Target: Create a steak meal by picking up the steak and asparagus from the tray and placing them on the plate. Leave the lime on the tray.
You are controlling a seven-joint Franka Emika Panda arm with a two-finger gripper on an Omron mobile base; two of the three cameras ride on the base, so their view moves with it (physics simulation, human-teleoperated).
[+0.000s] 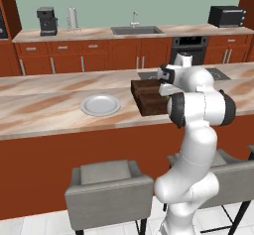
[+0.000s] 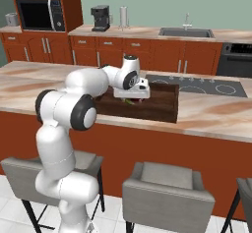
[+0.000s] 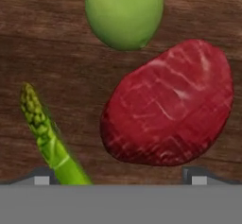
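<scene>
Jaws: spread wide and empty; the two dark tips stand at the bottom of the hand view, well apart, with the asparagus stalk showing between them. The gripper points straight down into the tray.
Steak: the steak, dark red and flattish, lies on the tray floor, ahead of the tips and nearer the right-hand one in the hand view.
Asparagus: the asparagus lies slantwise on the tray floor, its lower end running out of view just beside the left-hand tip. It is apart from the steak.
Lime: the lime sits beyond the steak, very close to it; I cannot tell whether they touch.
Tray: the tray rests on the surface, with the hand low over it.
Plate: the plate stands bare on the same surface, to the left of the tray in the left base view and clearly apart from it.
Step in hand, as judged: first pick; neither item is on the plate.
Next move, as judged: centre the jaws over the steak, descend, close, and keep off the lime.
Risk, as judged: closing where they stand could catch the asparagus stalk.
</scene>
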